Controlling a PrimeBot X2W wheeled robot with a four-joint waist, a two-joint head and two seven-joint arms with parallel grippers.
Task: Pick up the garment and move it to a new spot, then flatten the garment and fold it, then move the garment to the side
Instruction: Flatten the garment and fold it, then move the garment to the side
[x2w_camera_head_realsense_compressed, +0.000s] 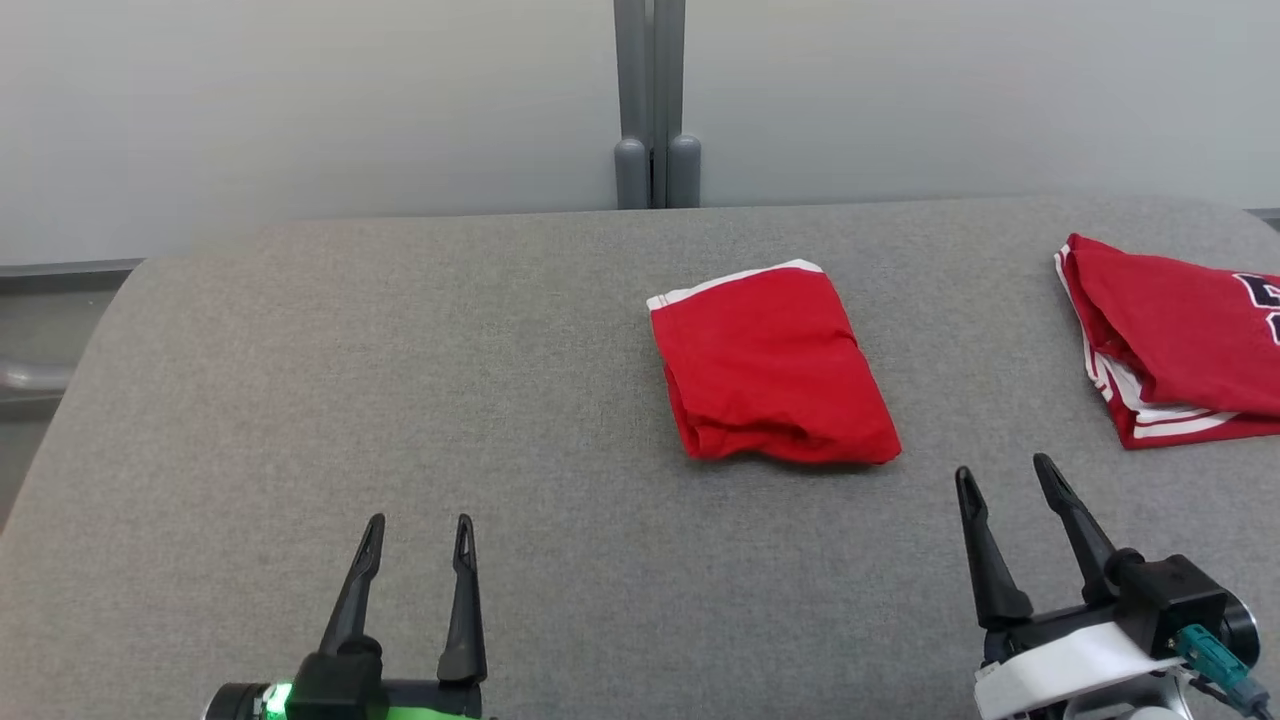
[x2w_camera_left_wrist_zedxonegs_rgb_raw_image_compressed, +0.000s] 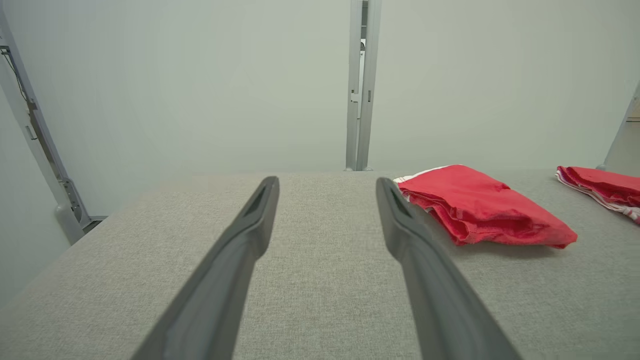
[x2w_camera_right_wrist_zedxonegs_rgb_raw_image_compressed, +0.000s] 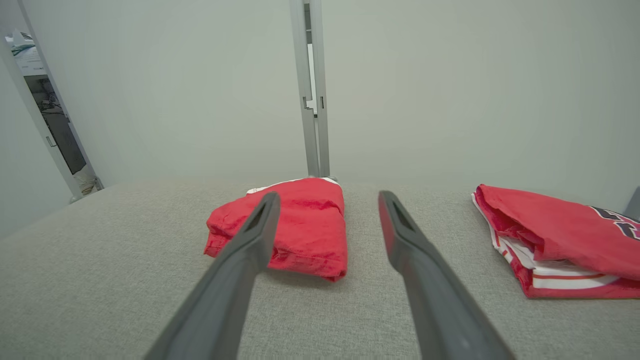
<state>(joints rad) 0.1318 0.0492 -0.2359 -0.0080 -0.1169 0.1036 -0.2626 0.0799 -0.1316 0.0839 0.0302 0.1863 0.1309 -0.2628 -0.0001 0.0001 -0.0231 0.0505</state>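
Garment folded on counter. Left gripper at 7 o'clock, right gripper at 5, both released, empty. Likely side move: pinch all layers together, avoid jersey at 3.

Grey fabric tabletop — left half open; folded red garment mid-right; folded red-and-white jersey far right — open lane between.

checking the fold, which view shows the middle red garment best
The head view: the red garment lies whole, seen from above, nothing across it. The left wrist view shows the garment low, from the side; in the right wrist view a dark finger crosses the garment.
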